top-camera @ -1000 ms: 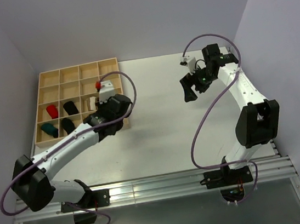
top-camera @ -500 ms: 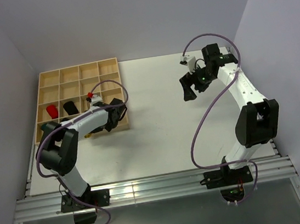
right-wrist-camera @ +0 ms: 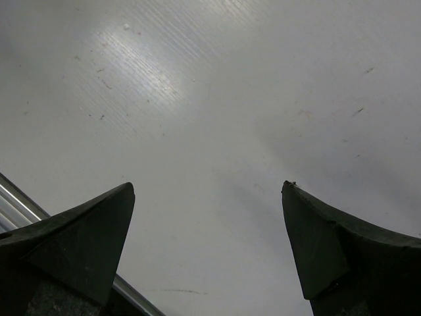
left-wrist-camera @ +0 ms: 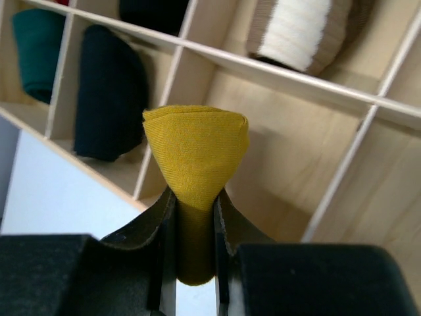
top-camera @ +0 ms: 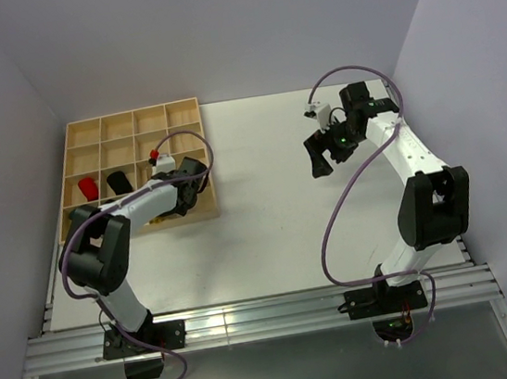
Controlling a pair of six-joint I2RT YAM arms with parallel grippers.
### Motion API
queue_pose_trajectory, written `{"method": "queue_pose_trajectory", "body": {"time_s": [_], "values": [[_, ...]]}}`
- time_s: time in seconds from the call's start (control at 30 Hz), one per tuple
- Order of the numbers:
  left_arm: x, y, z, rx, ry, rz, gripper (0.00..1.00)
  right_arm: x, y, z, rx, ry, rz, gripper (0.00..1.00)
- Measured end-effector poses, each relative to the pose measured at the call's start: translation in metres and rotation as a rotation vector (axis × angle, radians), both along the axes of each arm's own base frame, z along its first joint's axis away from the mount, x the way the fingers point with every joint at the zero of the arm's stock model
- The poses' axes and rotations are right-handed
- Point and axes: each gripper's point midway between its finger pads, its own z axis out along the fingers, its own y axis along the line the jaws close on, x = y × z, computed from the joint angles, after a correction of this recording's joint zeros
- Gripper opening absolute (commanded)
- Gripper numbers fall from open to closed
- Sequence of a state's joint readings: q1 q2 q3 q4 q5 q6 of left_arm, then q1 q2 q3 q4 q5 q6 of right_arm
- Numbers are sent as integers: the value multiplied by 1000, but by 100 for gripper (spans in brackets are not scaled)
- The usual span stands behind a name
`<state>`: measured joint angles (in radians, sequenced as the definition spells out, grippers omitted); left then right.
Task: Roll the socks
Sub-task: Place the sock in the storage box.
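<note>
My left gripper (left-wrist-camera: 195, 197) is shut on a rolled mustard yellow sock (left-wrist-camera: 195, 155) and holds it over a compartment in the near row of the wooden tray (left-wrist-camera: 276, 66). In the top view the left gripper (top-camera: 190, 188) is at the tray's near right corner. In neighbouring compartments lie a white and brown sock roll (left-wrist-camera: 299, 29), a black sock (left-wrist-camera: 108, 92) and a teal sock (left-wrist-camera: 36, 52). The top view shows a red sock (top-camera: 88, 188) and a black sock (top-camera: 120, 181). My right gripper (right-wrist-camera: 207, 187) is open and empty above bare table (right-wrist-camera: 217, 85), at the far right (top-camera: 323, 152).
The wooden tray (top-camera: 131, 113) with several compartments sits at the far left of the white table (top-camera: 268, 225). Grey walls close in the left, back and right. A metal rail (top-camera: 252, 320) runs along the near edge.
The left arm's elbow has moved in from the far left while its gripper came down over the tray's near right corner with the yellow sock. The right gripper has barely shifted.
</note>
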<state>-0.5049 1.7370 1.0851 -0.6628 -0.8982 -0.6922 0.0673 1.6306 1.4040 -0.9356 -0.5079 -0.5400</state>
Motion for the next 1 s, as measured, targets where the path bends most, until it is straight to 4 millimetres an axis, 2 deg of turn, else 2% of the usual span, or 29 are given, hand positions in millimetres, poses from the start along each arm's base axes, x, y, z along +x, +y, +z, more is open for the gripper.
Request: {"method": "queue_pose_trajectory", "body": {"time_s": [0.27, 0.57, 0.7, 0.73, 0.87, 1.0], "values": [[14, -17, -28, -191, 22, -52, 0, -3, -2, -7, -11, 11, -4, 100], [23, -15, -34, -408, 11, -40, 1, -5, -3, -10, -17, 6, -7, 100], [26, -14, -35, -489, 0, -36, 17, -7, -4, -12, -22, 12, -8, 100], [26, -13, -35, -513, -8, -36, 25, -7, -5, -12, -23, 11, -9, 100], [25, -12, -35, -570, -22, -49, 36, -6, -5, -12, -29, 9, -11, 100], [24, -12, -37, -583, -21, -67, 43, -6, -6, -13, -39, 8, -10, 100]]}}
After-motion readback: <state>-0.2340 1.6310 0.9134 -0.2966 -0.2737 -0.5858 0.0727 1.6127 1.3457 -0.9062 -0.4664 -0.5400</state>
